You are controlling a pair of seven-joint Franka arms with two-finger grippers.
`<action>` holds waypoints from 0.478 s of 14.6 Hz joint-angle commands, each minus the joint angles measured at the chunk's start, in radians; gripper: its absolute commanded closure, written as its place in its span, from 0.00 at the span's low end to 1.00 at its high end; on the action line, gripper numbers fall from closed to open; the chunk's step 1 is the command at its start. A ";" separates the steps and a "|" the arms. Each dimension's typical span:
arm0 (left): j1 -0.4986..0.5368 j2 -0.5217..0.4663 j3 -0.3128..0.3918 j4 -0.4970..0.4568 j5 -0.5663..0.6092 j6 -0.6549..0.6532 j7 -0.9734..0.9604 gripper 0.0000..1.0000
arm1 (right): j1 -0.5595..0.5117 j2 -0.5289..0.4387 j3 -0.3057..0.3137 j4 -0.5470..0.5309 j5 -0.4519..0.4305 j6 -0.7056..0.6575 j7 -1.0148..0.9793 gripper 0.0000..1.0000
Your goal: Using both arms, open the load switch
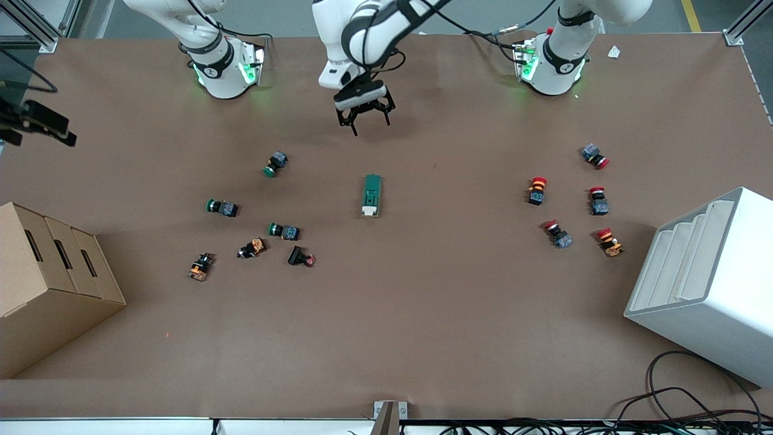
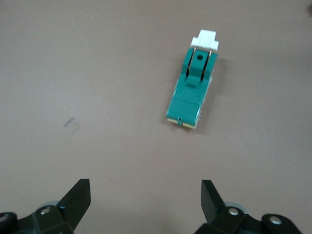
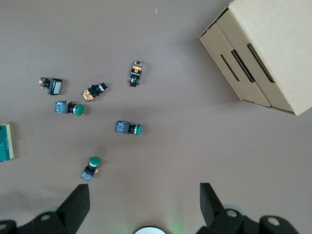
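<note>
Left gripper [image 1: 364, 118] hung with fingers spread over bare table just short of the load switch [image 1: 371, 195], which lay flat and untouched, a dark-green block with its white lever end pointing away from that gripper, so basically nothing was done yet, while the right gripper [image 3: 145, 204], also spread, waited high near its base.

Load switch [image 1: 372, 195] mid-table, btwn two push-button clusters [image 1: 253, 223].

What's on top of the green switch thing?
Nothing covers the load switch; its white lever shows at one end. The open left hand hangs above bare table. Its underside is hidden.
</note>
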 commanded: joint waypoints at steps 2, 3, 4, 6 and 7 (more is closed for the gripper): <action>-0.046 -0.002 0.001 -0.101 0.194 0.031 -0.223 0.00 | 0.004 0.018 0.011 -0.009 0.008 -0.003 0.054 0.00; -0.058 0.009 0.001 -0.111 0.241 0.031 -0.280 0.00 | 0.012 0.036 0.014 -0.015 0.016 0.003 0.138 0.00; -0.064 0.013 0.001 -0.130 0.301 0.031 -0.340 0.00 | 0.036 0.057 0.017 -0.015 0.019 0.005 0.231 0.00; -0.066 0.032 0.002 -0.163 0.456 0.029 -0.408 0.01 | 0.111 0.087 0.016 -0.015 0.051 0.002 0.478 0.00; -0.061 0.035 0.001 -0.170 0.528 0.029 -0.414 0.01 | 0.147 0.110 0.016 -0.015 0.053 0.005 0.604 0.00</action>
